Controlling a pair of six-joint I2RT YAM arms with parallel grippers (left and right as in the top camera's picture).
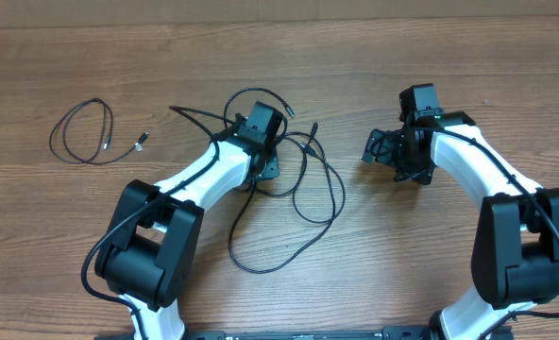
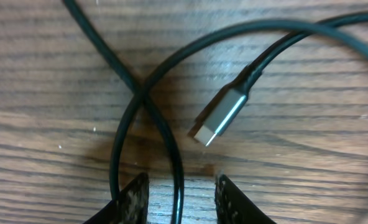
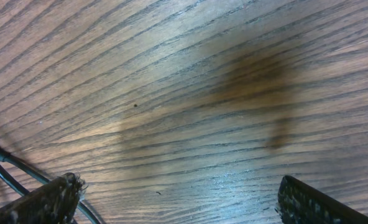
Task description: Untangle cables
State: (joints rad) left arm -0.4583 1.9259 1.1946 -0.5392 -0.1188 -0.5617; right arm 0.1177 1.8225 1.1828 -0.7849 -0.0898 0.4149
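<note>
A tangle of thin black cables (image 1: 303,184) lies at the table's middle, its loops spreading right and toward the front. My left gripper (image 1: 263,170) hangs over the tangle's left part. In the left wrist view the gripper (image 2: 179,200) is open. One strand (image 2: 174,158) runs between the two fingers (image 2: 134,199) with a gap on each side. Two strands cross just beyond them, and a silver-tipped plug (image 2: 220,116) lies to the right. My right gripper (image 1: 393,159) stands wide open right of the tangle, with only bare wood between its fingers (image 3: 47,199). A cable (image 3: 16,167) passes its left finger.
A separate black cable (image 1: 83,132) lies in a loose loop at the far left, with a small plug end (image 1: 141,142) beside it. The wooden table (image 1: 355,57) stretches across the whole view.
</note>
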